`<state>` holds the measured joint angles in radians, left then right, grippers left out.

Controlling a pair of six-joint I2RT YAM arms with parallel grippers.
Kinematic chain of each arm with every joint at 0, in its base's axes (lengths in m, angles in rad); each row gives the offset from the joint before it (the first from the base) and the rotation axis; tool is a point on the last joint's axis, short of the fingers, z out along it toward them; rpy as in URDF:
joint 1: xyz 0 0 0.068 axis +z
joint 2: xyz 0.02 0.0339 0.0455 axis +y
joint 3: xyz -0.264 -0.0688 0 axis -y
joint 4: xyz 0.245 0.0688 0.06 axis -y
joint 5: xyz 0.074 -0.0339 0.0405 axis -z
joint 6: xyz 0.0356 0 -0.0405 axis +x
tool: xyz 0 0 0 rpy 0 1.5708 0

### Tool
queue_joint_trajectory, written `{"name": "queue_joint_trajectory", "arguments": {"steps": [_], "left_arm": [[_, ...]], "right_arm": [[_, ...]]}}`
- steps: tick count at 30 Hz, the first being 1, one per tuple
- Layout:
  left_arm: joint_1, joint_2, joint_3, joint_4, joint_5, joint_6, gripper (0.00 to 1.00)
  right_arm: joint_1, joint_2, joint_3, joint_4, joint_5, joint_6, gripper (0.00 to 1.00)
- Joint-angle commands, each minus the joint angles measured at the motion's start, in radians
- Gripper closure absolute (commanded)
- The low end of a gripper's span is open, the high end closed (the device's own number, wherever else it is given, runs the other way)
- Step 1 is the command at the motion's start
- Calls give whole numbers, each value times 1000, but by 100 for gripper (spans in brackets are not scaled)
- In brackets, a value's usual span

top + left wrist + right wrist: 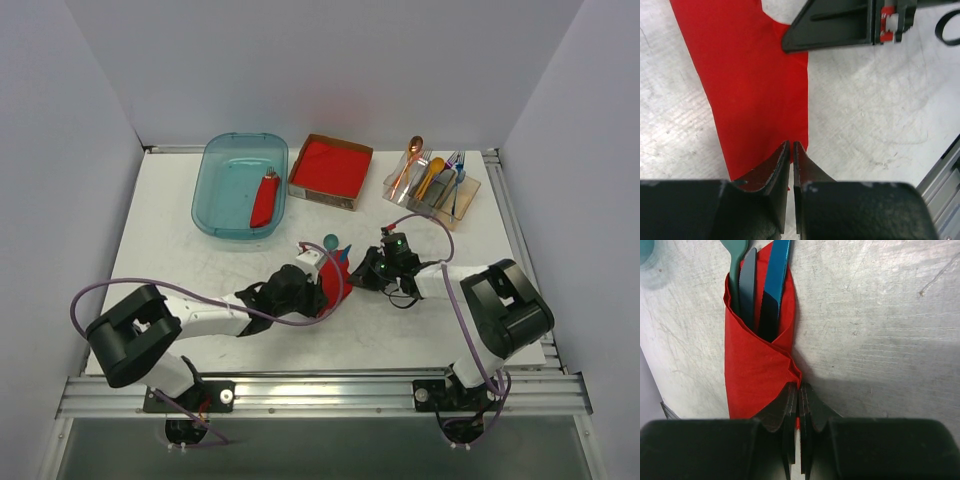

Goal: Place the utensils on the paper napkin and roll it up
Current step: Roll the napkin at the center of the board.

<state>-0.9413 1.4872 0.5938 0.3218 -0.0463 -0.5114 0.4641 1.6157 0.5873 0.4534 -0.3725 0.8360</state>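
Right tool (798,387) is clamped on the paper napkin's (752,370) folded edge, left tool (791,146) shut but empty above it; utensils' (777,270) lower ends hide inside. Teal tub (203,190) sits well apart.

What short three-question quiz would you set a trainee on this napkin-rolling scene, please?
1. True or false: the thin red paper napkin lies flat and unfolded on the table.
2. What lies in the teal plastic tub? A) a red roll B) an orange spoon C) a yellow fork
3. Fill in: the right gripper is ___ on the napkin's edge.

Key
1. False: it is wrapped around the slim plastic utensils, whose ends stick out of it.
2. A.
3. Shut: a sliver of red shows between its fingers.
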Motion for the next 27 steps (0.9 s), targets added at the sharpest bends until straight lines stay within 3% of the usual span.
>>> {"name": "queue_joint_trajectory", "arguments": {"steps": [1,9,14,20,27], "left_arm": [[-10,7,-52,103,46,2,84],[-10,-8,-131,53,19,-38,84],[-17,-114,-120,-15,-27,-39,81],[-10,-219,-16,-174,-73,-33,72],[64,-104,148,-268,-110,-18,51]], "right_arm": [[-5,15,20,-22,21,-14,100],[-5,10,22,-25,20,-14,100],[-7,3,22,-33,23,-15,100],[-4,-13,0,-28,26,-9,100],[1,-34,-17,-27,27,-6,100]]}}
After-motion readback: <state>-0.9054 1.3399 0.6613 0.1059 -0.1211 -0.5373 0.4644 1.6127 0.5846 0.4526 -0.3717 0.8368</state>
